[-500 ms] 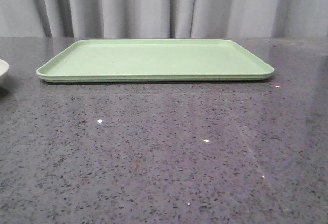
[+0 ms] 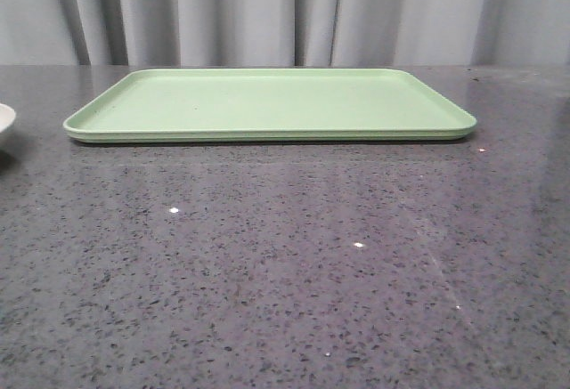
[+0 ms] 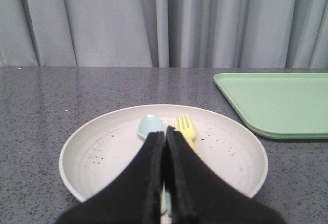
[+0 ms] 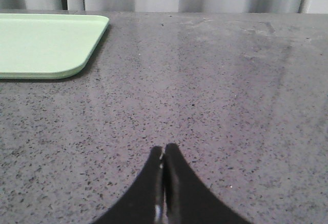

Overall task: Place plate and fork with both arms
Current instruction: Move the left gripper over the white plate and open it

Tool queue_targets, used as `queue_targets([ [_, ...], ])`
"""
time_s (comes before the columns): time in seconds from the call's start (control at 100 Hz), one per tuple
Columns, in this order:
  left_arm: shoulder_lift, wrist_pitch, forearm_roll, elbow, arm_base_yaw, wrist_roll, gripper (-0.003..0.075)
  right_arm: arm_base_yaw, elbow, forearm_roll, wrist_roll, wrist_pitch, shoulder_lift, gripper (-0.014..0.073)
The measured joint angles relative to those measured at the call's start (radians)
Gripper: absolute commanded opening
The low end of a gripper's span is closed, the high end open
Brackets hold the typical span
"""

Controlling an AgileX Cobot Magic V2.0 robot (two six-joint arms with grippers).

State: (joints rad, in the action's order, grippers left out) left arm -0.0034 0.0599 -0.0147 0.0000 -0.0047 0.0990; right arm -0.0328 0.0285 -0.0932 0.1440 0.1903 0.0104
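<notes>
In the left wrist view the cream-white speckled plate (image 3: pixel 102 152) lies on the dark table. The yellow fork (image 3: pixel 185 127) and a pale blue spoon (image 3: pixel 149 125) lie side by side in it. My left gripper (image 3: pixel 165 131) is shut and empty, its tips over the plate between the spoon and the fork. Only the plate's rim (image 2: pixel 4 122) shows in the front view, at the far left edge. My right gripper (image 4: pixel 164 149) is shut and empty over bare table, to the right of the tray. Neither gripper shows in the front view.
A flat rectangular light-green tray (image 2: pixel 267 104) lies at the middle back of the dark speckled table; it also shows in the left wrist view (image 3: pixel 277 101) and the right wrist view (image 4: pixel 46 44). Grey curtains hang behind the table.
</notes>
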Motion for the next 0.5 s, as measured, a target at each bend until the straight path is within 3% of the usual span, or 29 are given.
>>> queue_targets([
  [0.3,0.000,0.000,0.000,0.000,0.000,0.000,-0.0020,0.000,0.000,-0.003,0.000,-0.046,0.000,-0.0068],
  [0.5,0.000,-0.014,0.006,-0.004,0.000,0.000,-0.0020,0.000,0.000,-0.008,0.000,-0.179,0.000,-0.0068],
])
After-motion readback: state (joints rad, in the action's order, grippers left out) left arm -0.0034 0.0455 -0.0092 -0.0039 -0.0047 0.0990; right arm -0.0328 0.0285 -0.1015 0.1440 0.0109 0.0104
